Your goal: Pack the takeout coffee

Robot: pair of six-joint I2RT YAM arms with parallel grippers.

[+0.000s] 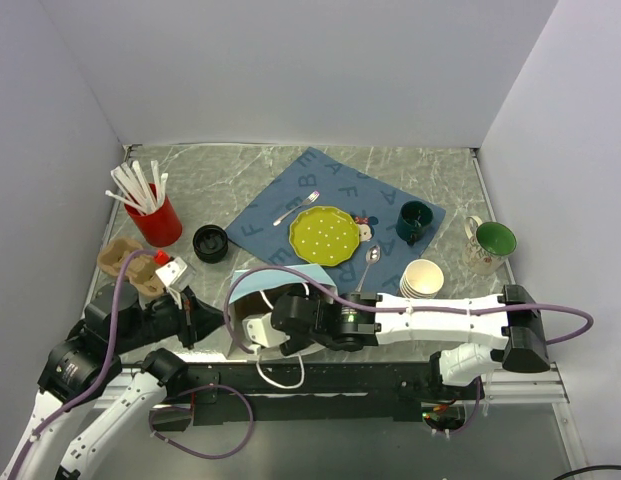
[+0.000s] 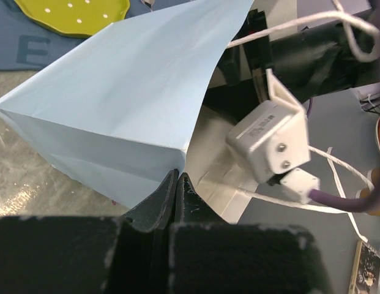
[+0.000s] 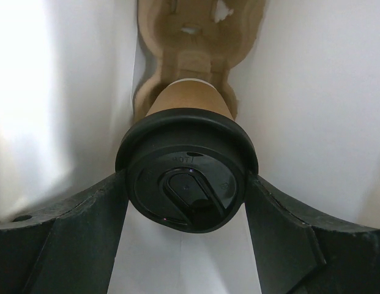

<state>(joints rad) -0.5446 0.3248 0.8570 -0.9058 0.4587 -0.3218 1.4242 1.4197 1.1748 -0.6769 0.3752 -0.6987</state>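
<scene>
**Paper cup inside the bag, placing step close to its end**

We see the coffee cup (image 3: 186,98) inside the pale blue bag (image 1: 252,288), which is close to the near edge of the table, a little left of its middle. The brown cup is held above a cardboard tray (image 3: 190,27) deep in the bag. Its black lid (image 3: 177,153) faces the right wrist camera.

The right gripper (image 3: 186,180) reaches into the bag through the mouth. Its two fingers lie against the rim of the lid, one on each side, and we can see no gap. So we judge that it is closed on the cup, at about the width of the lid. The left gripper (image 2: 177,184) is fully closed and pinches the paper edge at the mouth, which holds the bag open.

In our judgement the step in hand is to set the cup into the tray, and the cup is still above it. The next move is to lower the cup into the tray, and only then comes a small opening of the right fingers, only enough to free the lid. Then the arm should pull straight back along the axis of the cup, so that the fingers do not drag the lid or catch the thin paper walls. The left gripper should hold the mouth open until the right arm is out.
</scene>
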